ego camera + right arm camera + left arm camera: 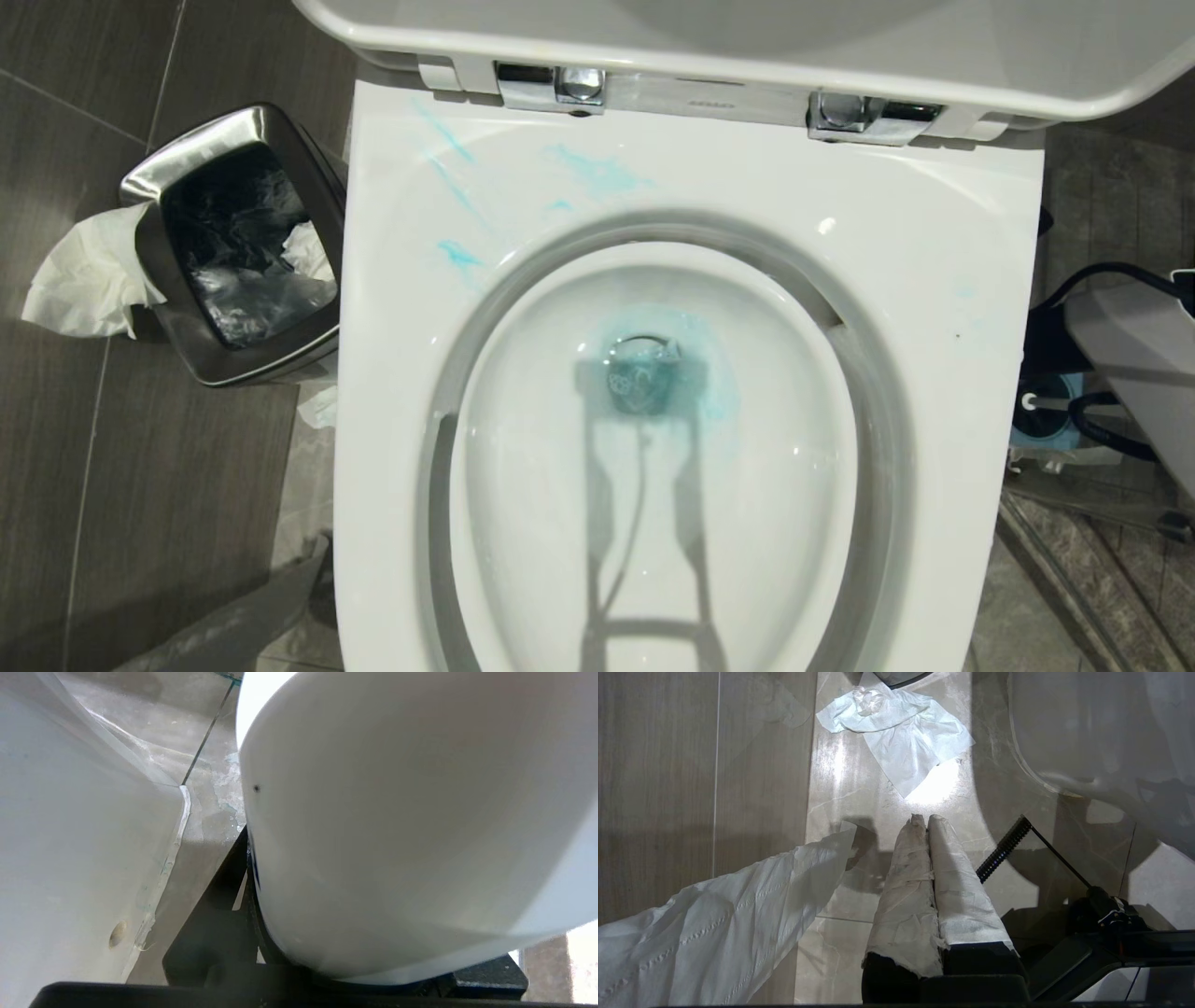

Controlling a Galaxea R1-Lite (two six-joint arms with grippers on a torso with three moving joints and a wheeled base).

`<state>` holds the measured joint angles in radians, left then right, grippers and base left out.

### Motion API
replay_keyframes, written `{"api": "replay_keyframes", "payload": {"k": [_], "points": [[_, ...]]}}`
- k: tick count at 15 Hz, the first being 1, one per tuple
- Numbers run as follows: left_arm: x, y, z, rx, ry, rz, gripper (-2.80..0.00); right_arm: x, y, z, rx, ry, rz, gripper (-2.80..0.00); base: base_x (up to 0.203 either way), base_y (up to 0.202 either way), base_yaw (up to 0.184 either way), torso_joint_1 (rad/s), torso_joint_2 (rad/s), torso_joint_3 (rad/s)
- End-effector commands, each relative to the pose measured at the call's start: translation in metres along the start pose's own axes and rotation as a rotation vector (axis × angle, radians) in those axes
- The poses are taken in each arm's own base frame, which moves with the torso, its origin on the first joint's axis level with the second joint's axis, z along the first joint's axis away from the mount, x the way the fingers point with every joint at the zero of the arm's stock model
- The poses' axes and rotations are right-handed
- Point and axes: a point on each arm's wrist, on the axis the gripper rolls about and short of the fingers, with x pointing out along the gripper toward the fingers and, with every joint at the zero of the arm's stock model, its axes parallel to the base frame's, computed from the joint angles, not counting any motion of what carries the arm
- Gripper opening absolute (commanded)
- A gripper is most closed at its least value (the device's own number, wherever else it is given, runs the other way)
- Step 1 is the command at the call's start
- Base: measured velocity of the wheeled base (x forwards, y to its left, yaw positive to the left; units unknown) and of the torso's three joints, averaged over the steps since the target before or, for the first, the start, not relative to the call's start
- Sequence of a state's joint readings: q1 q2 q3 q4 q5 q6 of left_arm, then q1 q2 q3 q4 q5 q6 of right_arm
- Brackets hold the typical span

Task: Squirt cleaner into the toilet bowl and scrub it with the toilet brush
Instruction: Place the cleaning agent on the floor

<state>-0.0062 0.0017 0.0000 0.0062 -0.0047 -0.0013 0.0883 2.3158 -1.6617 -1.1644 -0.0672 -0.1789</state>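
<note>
Filling most of the right wrist view, a white container (397, 826) with a smooth rounded body sits against the black frame of the right gripper (224, 914). This gripper grasps the white container; its fingertips are hidden behind the body. A white ceramic wall (70, 858), sealed to the floor along a bead, stands just beside it.

Left gripper (927, 819): clenched, with both tape-wrapped fingers (906, 882) pressed together and nothing between them. It points at the tiled floor (761, 765). A crumpled tissue (901, 732) lies on the floor ahead of the fingertips, apart from them, and a strip of white paper (714, 933) crosses beside the gripper.

Toilet bowl (934, 280): centred in the head view, with the seat lid (747, 37) raised on two chrome hinges (560, 86).

Cleaner (597, 173): turquoise streaks and smears lie on the rear and left parts of the broad rim. A pale blue tint also surrounds the drain hole (644, 373) in the water.

Steel waste bin (233, 243): stands on the floor at the bowl's left, near the rim, with white paper (84, 280) draped over its outer edge.

A blue-topped item (1044, 415) stands on the floor at the bowl's right, partly hidden; what it is cannot be told.
</note>
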Motion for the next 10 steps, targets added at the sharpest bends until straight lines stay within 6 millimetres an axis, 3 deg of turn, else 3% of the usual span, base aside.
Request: {"api": "replay_keyframes", "payload": {"k": [1, 5, 6, 10], "points": [[0.0002, 0.0000, -0.0004, 0.001, 0.003, 0.000, -2.80, -0.0004, 0.0006, -0.0016, 0.000, -0.001, 0.002, -2.80, 0.000, 0.000, 0.000, 0.000, 0.00, 0.000], [0.0002, 0.0000, -0.0004, 0.000, 0.003, 0.000, -2.80, -0.0009, 0.0007, -0.0021, 0.001, 0.004, 0.002, -2.80, 0.000, 0.000, 0.000, 0.000, 0.00, 0.000], [0.0002, 0.0000, -0.0004, 0.000, 0.003, 0.000, -2.80, -0.0018, 0.0007, -0.0030, -0.001, 0.011, 0.002, 0.00, 0.000, 0.000, 0.000, 0.000, 0.00, 0.000], [0.0002, 0.0000, -0.0004, 0.000, 0.003, 0.000, -2.80, -0.0035, 0.0005, -0.0024, 0.000, 0.016, 0.003, 0.00, 0.000, 0.000, 0.000, 0.000, 0.00, 0.000]]}}
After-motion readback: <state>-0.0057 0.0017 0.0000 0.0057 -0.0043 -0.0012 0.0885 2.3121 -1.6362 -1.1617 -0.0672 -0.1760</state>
